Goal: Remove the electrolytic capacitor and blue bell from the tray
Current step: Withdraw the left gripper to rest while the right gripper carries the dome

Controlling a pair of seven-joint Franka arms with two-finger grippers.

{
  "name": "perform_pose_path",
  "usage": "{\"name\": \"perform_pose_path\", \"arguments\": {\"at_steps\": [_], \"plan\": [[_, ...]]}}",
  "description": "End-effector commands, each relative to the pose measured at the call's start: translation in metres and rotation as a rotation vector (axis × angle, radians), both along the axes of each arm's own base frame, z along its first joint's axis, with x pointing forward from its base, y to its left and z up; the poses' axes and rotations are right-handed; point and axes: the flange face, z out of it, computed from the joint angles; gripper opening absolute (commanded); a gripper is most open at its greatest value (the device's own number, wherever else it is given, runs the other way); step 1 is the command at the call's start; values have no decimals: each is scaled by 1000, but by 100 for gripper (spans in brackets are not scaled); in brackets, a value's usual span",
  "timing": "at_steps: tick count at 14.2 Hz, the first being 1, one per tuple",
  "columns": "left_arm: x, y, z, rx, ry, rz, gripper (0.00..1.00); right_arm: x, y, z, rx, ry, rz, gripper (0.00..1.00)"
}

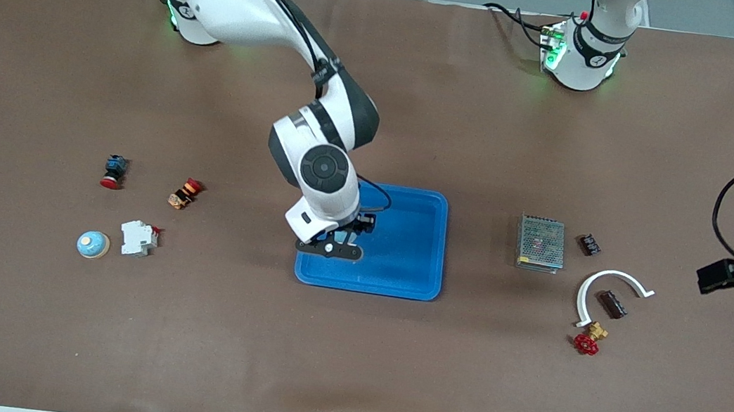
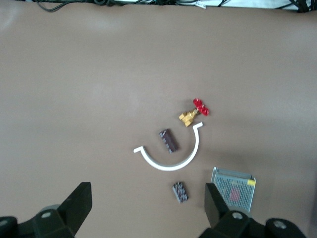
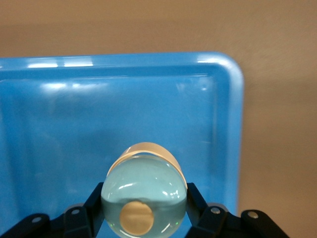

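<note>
Right wrist view: right gripper [image 3: 143, 208] is clamping the bell [image 3: 143, 181], bottom centre, inside the tray [image 3: 225, 99].
Bell isn't out yet, no capacitor is showing, left gripper [image 2: 146, 203] is idling wide open.

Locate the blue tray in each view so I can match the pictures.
Front view: tray mid-table, beneath the right gripper.
Left wrist view: not in it.
Right wrist view: tray fills most of the picture.
Shared landmark: the right gripper, shut on a pale blue dome.
</note>
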Motion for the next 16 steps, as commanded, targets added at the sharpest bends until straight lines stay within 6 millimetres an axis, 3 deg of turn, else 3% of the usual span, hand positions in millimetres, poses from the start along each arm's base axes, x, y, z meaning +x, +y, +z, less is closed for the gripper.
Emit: {"name": "perform_pose_path", "arguments": {"at_steps": [1, 3, 8, 9, 12, 16], "plan": [[-21, -11, 20, 16, 43, -21, 100, -3, -46, 76, -11, 55, 108, 27], [-28, -26, 28, 13, 54, -42, 100, -1, -94, 112, -17, 99, 189, 27], [-63, -34, 75, -78, 42, -34, 100, -34, -210, 163, 10, 108, 358, 27], [-72, -39, 86, -81, 29, -47, 100, -38, -237, 165, 17, 111, 385, 27], [-93, -45, 87, -91, 61, -65, 100, -46, -308, 166, 39, 112, 467, 27], [-116, -37, 89, -129, 61, -52, 100, -58, -384, 148, 68, 77, 570, 28]]}}
